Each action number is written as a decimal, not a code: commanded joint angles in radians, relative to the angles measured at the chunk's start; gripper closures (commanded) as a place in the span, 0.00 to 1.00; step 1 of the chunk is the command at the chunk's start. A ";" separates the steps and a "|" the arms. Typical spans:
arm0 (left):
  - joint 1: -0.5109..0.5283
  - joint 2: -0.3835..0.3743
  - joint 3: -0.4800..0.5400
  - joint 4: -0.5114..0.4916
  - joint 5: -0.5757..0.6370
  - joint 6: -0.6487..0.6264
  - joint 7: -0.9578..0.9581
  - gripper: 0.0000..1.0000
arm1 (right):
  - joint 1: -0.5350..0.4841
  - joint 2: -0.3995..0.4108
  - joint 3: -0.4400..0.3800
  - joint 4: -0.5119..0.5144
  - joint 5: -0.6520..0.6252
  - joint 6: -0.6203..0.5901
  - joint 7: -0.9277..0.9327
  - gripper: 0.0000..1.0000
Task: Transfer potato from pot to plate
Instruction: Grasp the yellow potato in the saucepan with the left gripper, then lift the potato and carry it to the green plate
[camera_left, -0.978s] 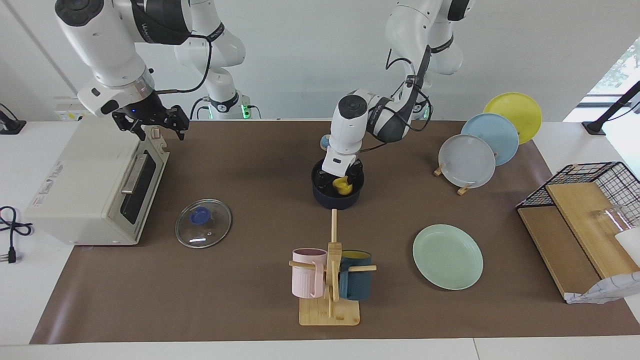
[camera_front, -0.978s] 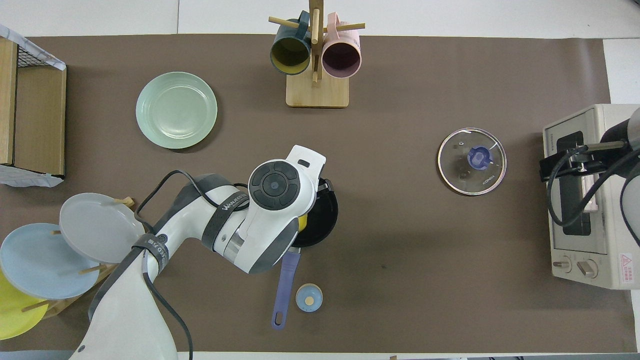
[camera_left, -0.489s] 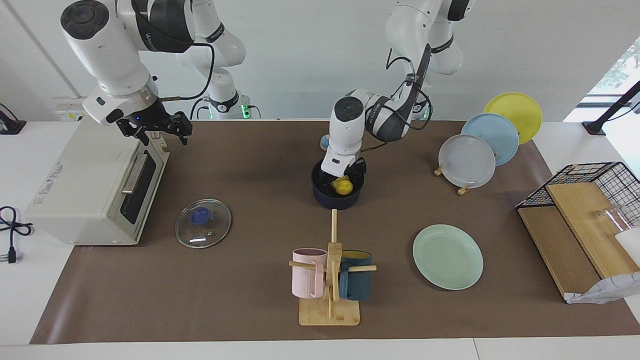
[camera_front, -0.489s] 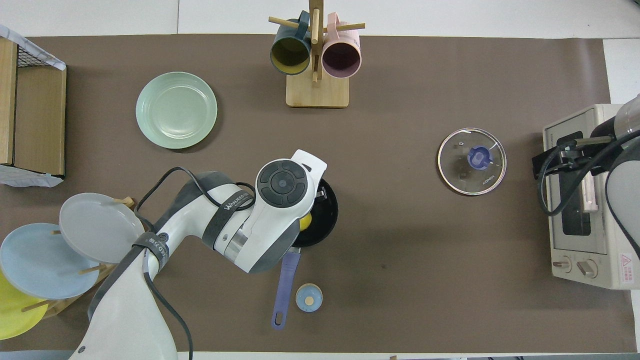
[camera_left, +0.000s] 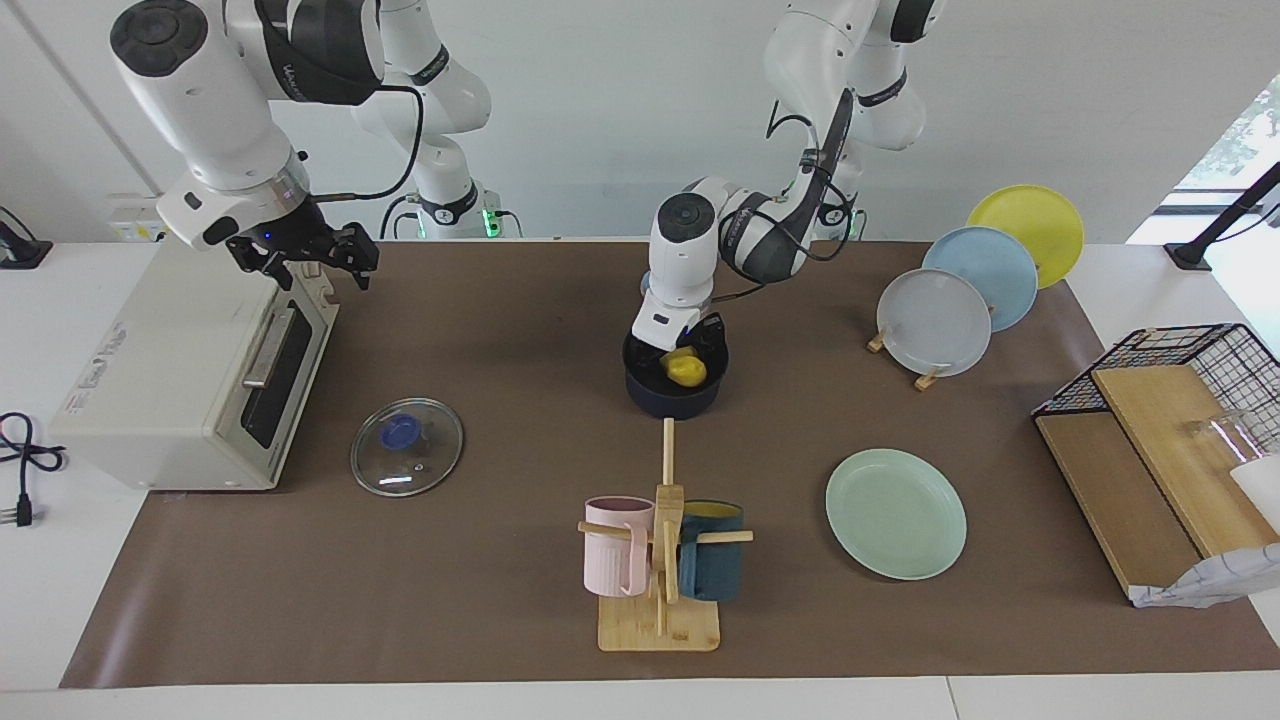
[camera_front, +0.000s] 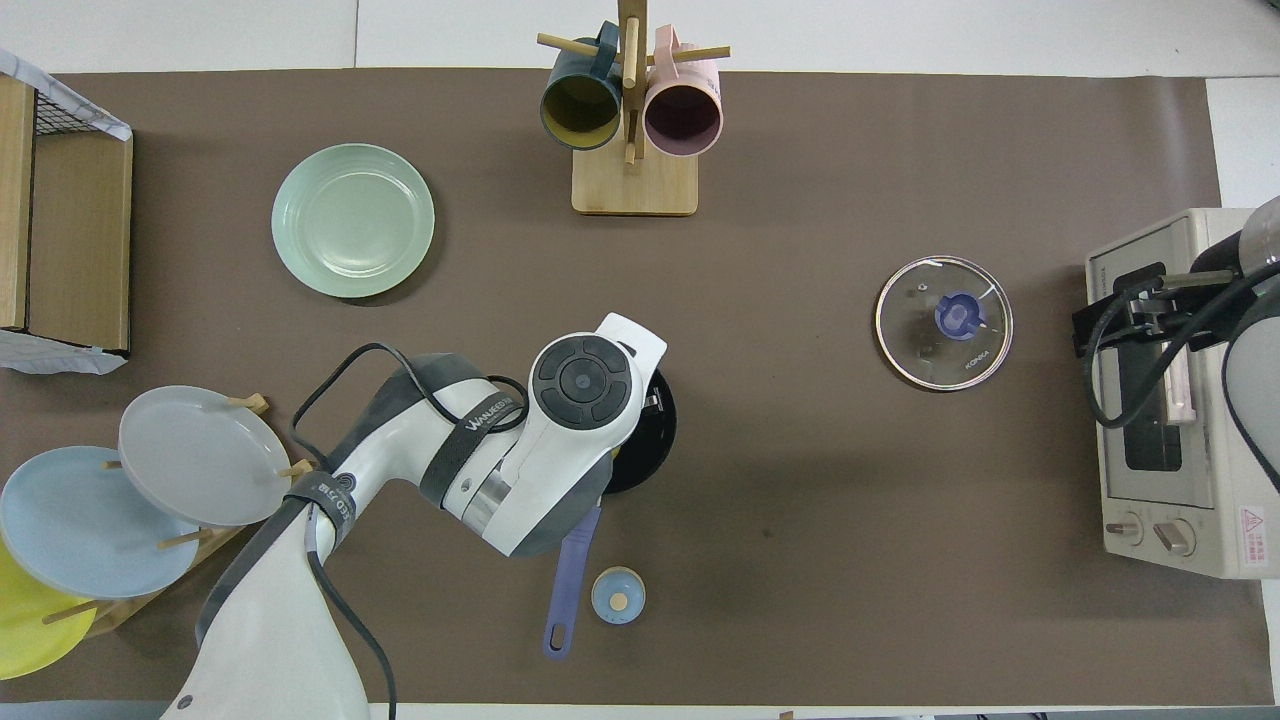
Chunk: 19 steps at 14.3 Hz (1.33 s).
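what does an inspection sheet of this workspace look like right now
Surface: brown mat over a white table.
Job's things: potato in the pot; mint plate bare, toward the left arm's end.
Clutter: glass lid, toaster oven, mug rack, plate rack, wire basket, small blue item by the pot handle.
Grippers: left gripper open by potato; right gripper open, waiting over the toaster oven.
Cables: black plug lead beside the toaster oven.
Surroundings: white wall, window at one edge.

"KONKA" — on the glass lid (camera_front: 944, 322); arm band (camera_front: 482, 417) lettering unreadable.
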 joint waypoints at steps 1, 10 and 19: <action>-0.018 -0.007 0.014 -0.016 0.018 0.015 0.004 0.15 | -0.002 -0.002 -0.001 0.014 0.017 -0.025 0.020 0.00; -0.008 -0.020 0.014 0.004 0.018 -0.026 0.016 1.00 | -0.001 0.001 0.009 0.043 0.024 -0.054 0.023 0.00; 0.287 -0.041 0.015 0.496 -0.109 -0.560 0.360 1.00 | -0.007 0.003 0.009 0.044 0.024 -0.062 0.023 0.00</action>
